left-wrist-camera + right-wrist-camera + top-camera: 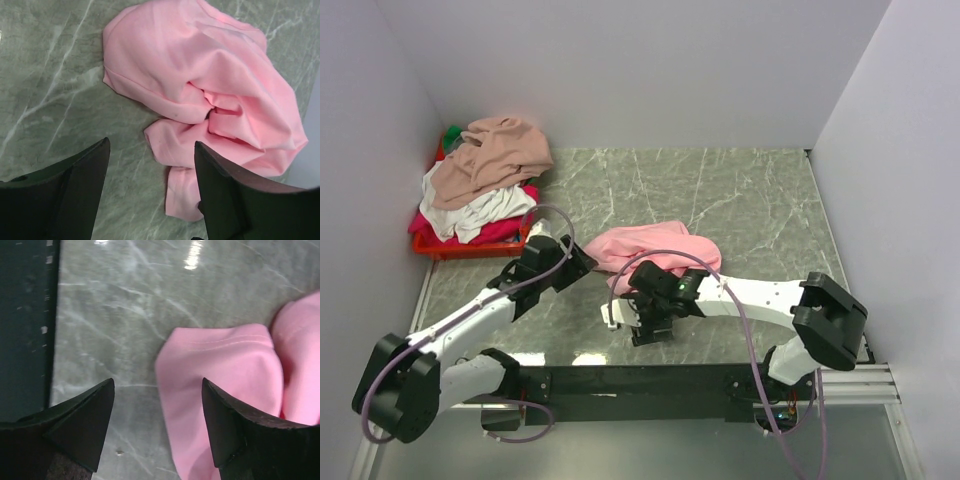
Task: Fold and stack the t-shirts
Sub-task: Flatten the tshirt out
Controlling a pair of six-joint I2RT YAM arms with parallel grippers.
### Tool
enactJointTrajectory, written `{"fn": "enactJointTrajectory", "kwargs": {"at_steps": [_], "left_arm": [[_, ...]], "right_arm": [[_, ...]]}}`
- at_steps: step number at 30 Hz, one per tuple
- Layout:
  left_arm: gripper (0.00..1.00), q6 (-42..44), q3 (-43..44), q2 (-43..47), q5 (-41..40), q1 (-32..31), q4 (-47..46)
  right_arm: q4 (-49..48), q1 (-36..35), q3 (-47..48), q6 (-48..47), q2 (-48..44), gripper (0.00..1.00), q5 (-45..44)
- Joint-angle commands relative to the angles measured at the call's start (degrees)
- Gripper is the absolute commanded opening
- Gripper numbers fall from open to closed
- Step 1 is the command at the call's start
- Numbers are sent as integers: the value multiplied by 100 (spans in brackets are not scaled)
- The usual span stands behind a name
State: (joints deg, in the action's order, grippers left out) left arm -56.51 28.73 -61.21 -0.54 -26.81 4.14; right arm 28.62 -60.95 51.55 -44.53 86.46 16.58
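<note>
Just ahead of open left pincer (151, 142), open right pincer (158, 380): crumpled pink t-shirt (200, 65).

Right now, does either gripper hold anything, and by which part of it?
Nothing is held. The left gripper and the right gripper both stand open over the pink t-shirt; its cloth lies loose below the jaws, not pinched.

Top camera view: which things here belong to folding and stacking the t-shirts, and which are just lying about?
For the job: pink t-shirt, crumpled between the arms; tan t-shirt, white t-shirt and magenta t-shirt, heaped at far left.
Just there: red basket under that heap; grey marbled table.
</note>
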Motion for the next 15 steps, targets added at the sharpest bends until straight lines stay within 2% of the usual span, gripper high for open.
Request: {"fn": "enactJointTrajectory", "kwargs": {"at_steps": [1,7,10,15], "left_arm": [[73,-106,71,-391,-96,18,-581],[70,-62,247,-1068,-69,26,-923],[69,-44,308,-1305,-113,18,-1011],[68,52,396,-1674,-228,18,-1179]], "right_arm": [[-498,-66,136,260,38,76,-462],[-761,-75,66,357,187,69,-638],[-770,-75,57,384,275,61,-630],[-718,30,74,445,232,39,-560]]}}
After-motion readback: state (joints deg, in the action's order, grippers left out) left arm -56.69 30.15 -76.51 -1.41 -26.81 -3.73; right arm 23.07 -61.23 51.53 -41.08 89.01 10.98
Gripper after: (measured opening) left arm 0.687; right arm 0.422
